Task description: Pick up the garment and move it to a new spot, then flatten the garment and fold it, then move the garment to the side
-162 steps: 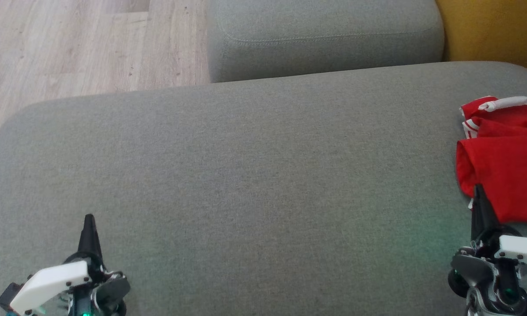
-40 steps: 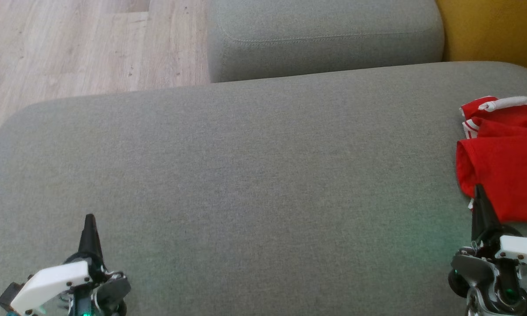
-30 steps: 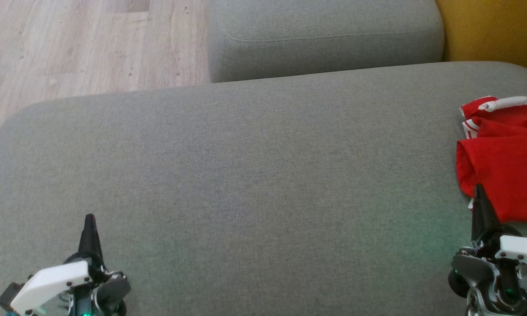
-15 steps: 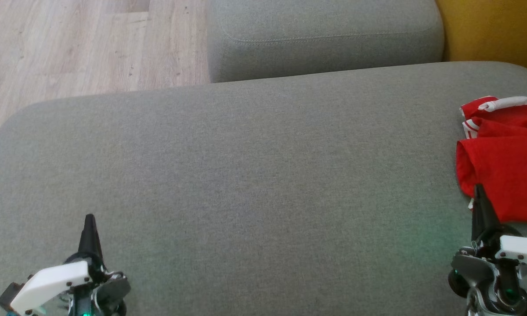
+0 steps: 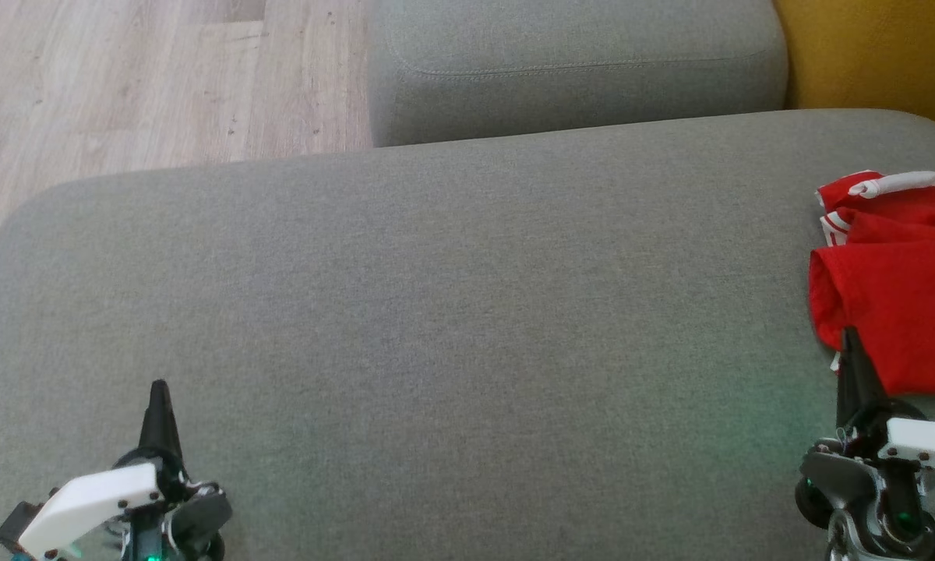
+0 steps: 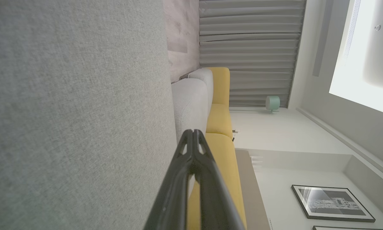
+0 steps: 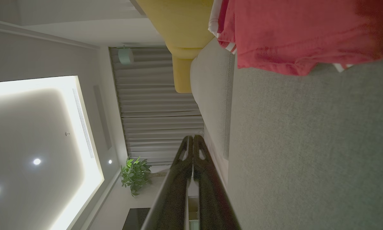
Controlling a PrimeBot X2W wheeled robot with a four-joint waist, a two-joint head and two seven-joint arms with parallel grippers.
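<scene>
The garment (image 5: 900,288) is red with white stripes and lies folded at the right edge of the grey cushion (image 5: 452,312), partly cut off by the head view's border. The right wrist view shows the garment (image 7: 293,32) at its top, resting on the cushion. My right gripper (image 5: 851,336) is shut and empty, its tip reaching over the garment's near edge; its fingertips (image 7: 193,138) are pressed together. At the lower left my left gripper (image 5: 158,387) is shut and empty above bare cushion, far from the garment, fingers (image 6: 193,132) closed.
A second grey cushion (image 5: 576,62) sits behind the large one. Wooden floor (image 5: 125,78) lies at the upper left. A yellow seat (image 5: 880,54) stands at the upper right. The cushion's left and far edges round off toward the floor.
</scene>
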